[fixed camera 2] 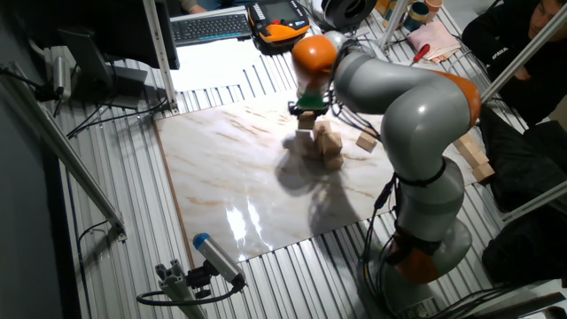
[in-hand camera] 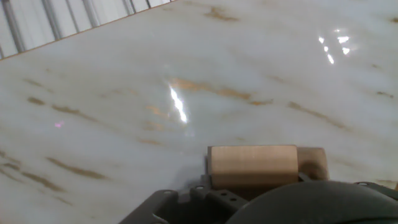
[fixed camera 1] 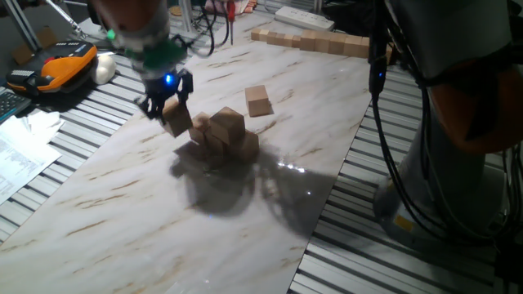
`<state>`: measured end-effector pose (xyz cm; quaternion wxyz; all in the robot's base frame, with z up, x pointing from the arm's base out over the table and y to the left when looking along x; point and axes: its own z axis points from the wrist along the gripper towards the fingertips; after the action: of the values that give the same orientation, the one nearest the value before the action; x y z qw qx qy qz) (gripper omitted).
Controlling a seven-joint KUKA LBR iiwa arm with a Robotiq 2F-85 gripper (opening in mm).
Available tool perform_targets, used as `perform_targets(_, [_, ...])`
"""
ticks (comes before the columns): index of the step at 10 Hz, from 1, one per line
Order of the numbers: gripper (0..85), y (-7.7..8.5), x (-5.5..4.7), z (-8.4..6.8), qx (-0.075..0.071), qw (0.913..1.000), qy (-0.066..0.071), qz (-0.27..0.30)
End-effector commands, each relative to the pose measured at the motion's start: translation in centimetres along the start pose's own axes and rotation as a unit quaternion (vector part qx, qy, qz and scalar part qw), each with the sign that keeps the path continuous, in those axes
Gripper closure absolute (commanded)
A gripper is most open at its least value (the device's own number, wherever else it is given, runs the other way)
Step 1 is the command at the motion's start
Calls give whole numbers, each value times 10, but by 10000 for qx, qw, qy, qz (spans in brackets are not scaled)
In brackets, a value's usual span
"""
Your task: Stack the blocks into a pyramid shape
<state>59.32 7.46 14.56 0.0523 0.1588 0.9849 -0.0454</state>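
On the left of one fixed view, the tool (fixed camera 1: 167, 104) hangs well above the marbled surface (fixed camera 1: 98, 212), its fingers clamped on one tilted wooden cube (fixed camera 1: 176, 117). The hand view shows that held cube (in-hand camera: 252, 165) close under the camera, with bare marble beyond it. Just right of the tool sits the partial stack (fixed camera 1: 222, 135): a cluster of cubes with at least one resting on a lower layer. Blur keeps me from counting them exactly. Further right, a loose cube (fixed camera 1: 258, 101) lies apart on the surface, not yet used. At the far edge lies the long joined row (fixed camera 1: 315, 41), no part of the job. In my judgement the pyramid is more than half built: the held cube and the loose one remain to be placed.
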Motion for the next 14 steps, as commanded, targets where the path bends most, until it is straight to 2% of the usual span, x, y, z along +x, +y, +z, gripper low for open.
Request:
perform_targets(1, [850,-10,-5,-2,-14,10000,16,-46])
perform_targets(3, [850,-28,-11,-4,-65,9995,73,-310])
perform_targets(5, [850,-43,-9,7,-170,9987,23,-489])
perform_targets(7, [850,-54,-5,16,-291,9975,67,-644])
perform_targets(10, [850,-52,6,21,-362,9974,111,-607])
perform_targets(11, [850,-53,9,22,-333,9973,117,-638])
perform_targets(14, [850,-61,12,27,-421,9963,115,-744])
